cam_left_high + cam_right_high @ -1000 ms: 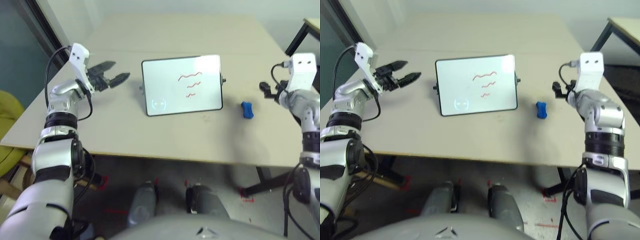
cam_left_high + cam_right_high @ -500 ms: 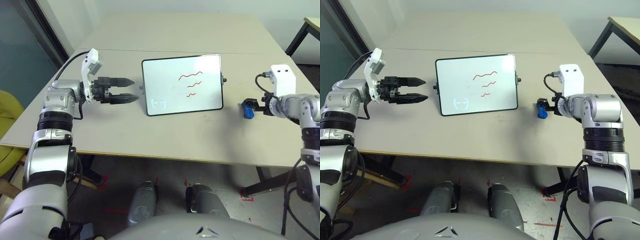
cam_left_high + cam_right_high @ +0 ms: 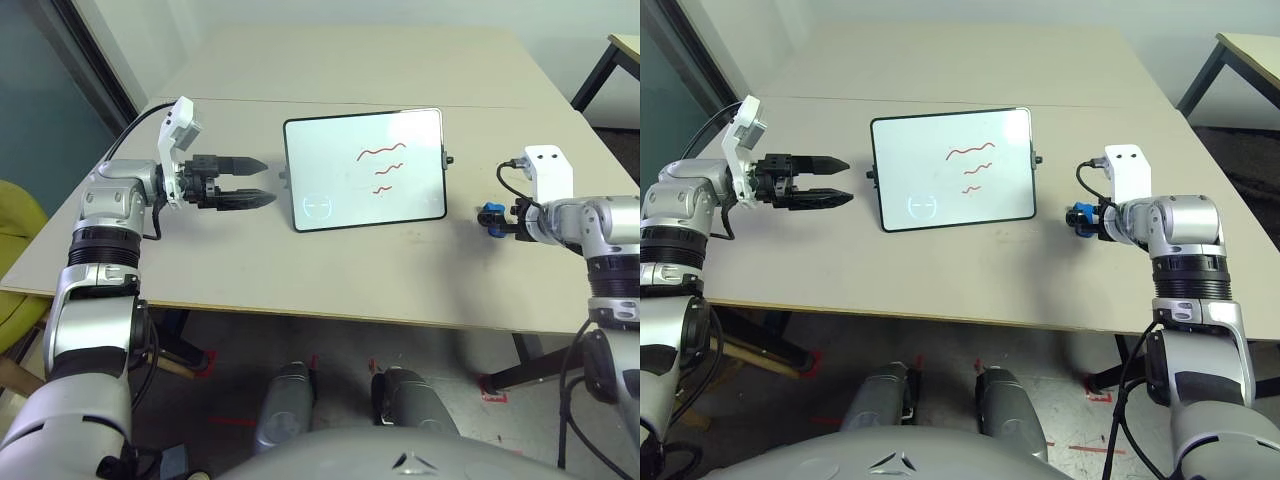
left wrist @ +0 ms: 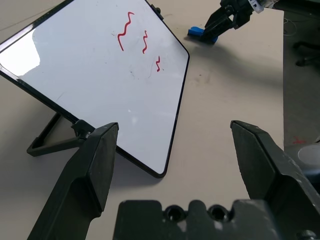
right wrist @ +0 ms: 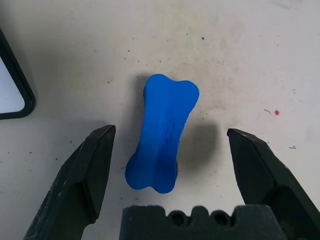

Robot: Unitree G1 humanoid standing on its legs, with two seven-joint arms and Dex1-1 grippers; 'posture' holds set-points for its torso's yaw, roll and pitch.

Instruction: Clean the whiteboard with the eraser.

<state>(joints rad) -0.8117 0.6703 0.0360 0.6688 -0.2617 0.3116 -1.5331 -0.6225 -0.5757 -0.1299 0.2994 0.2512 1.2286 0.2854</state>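
Blue eraser [image 5: 161,132] on table at 3 o'clock of whiteboard [image 3: 365,168], now bracketed by spread right gripper [image 5: 167,175], lowered since a second ago. Grasp judged imminent. Left gripper [image 3: 262,181] spread wide, hovering at board's 9 o'clock.

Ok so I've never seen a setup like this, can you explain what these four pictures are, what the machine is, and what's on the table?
This is a humanoid robot with two silver arms, each ending in a gripper of two black fingers. Two pictures come from cameras in its head, looking down at a beige table. The other two come from cameras on its wrists, looking along the fingers.

On the table a whiteboard with red squiggles is propped on a stand. To the robot's right of it lies a small blue bone-shaped eraser.

The left gripper is open beside the board, holding nothing. The right gripper is open too, with the eraser lying between its fingers, not yet grasped.
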